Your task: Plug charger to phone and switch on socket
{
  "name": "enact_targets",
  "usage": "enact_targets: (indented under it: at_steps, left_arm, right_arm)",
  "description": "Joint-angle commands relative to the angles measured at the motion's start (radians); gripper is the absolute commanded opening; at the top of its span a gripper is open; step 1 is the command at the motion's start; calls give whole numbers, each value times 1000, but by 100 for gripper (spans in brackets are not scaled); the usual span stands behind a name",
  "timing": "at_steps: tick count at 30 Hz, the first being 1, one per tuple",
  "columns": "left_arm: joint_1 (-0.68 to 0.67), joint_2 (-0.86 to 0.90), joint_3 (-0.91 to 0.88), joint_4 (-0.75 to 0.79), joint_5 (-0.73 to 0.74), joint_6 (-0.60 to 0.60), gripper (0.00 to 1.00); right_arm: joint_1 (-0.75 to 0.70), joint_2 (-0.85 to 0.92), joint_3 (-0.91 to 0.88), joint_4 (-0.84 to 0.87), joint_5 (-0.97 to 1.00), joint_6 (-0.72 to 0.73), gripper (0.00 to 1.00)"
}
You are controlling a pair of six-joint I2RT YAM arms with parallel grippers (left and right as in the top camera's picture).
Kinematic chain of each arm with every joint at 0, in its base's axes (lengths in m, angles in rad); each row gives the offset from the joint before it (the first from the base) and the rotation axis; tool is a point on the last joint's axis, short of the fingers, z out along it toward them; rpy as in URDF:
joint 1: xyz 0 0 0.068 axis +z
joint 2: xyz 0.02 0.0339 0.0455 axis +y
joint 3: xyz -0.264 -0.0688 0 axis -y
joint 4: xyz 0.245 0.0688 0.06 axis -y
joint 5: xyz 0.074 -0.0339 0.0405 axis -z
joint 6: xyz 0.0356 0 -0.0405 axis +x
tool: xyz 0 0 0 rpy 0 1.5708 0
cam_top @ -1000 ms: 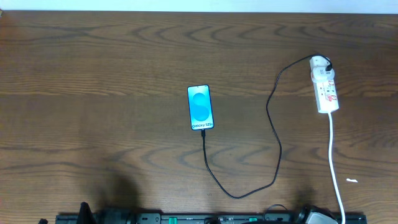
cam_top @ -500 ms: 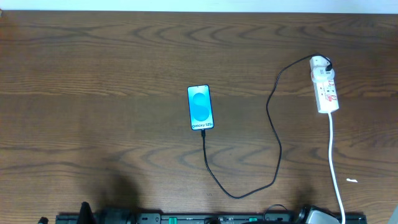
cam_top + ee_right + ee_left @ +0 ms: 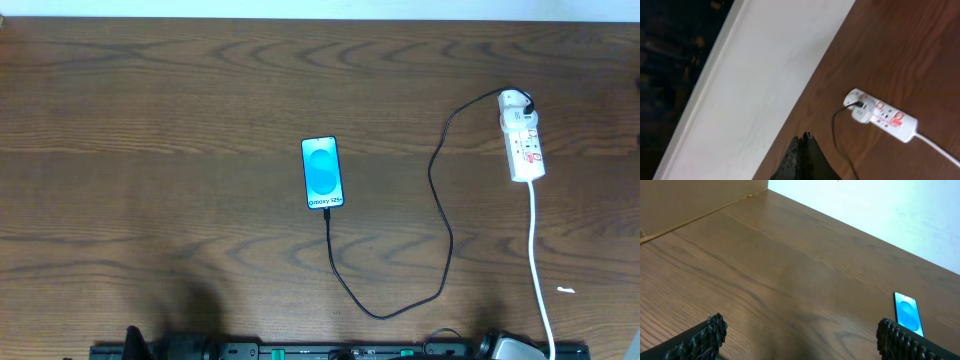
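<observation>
The phone (image 3: 322, 173) lies flat near the middle of the tabletop (image 3: 150, 120), screen up and lit blue. The charger (image 3: 441, 215) touches the middle of the phone's near short edge. From there it runs toward the arms and curves round in a loop. It then climbs the right side to a white adapter (image 3: 515, 100) seated in the far end of the socket (image 3: 526, 146). The socket lies well to the right of the phone, lengthwise, with red markings on its face. The position of its switch is too small to read. A white cord (image 3: 541, 275) leaves the socket's near end and runs to the near edge of the tabletop. A small white scrap (image 3: 566, 291) lies just right of the cord.

In the left wrist view, the left gripper (image 3: 801, 326) hangs over bare wood with its jaws spread wide and nothing between them. The ribbed fingers (image 3: 710, 335) sit at the two lower corners of the view. The phone (image 3: 908, 315) shows far off on the right, well apart from them.

In the right wrist view, the right gripper (image 3: 804, 138) has its jaws pressed together into one dark point, grasping nothing. It is well apart from the socket (image 3: 882, 115), where the charger (image 3: 837, 137) enters the adapter (image 3: 861, 113). Beyond the tabletop's edge runs a white wall (image 3: 765, 85).
</observation>
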Motion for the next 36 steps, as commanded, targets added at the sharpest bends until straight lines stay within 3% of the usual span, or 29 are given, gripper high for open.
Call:
enact_targets:
  at_steps: [1, 9, 18, 27, 36]
  left_arm:
    - [4, -7, 7, 1, -7, -2, 98]
    - [4, -7, 7, 1, -7, -2, 98]
    - [4, -7, 7, 2, -7, -2, 98]
    - [4, -7, 7, 1, -7, -2, 98]
    - [5, -7, 7, 1, -7, -2, 98]
  right_arm:
    - [15, -6, -5, -2, -14, -2, 1]
    - [31, -26, -5, -15, 11, -24, 1]
    - [71, -91, -5, -34, 321, -49, 1]
    - [70, -95, -5, -53, 476, -45, 1]
    - [40, -98, -5, -57, 498, -45, 1]
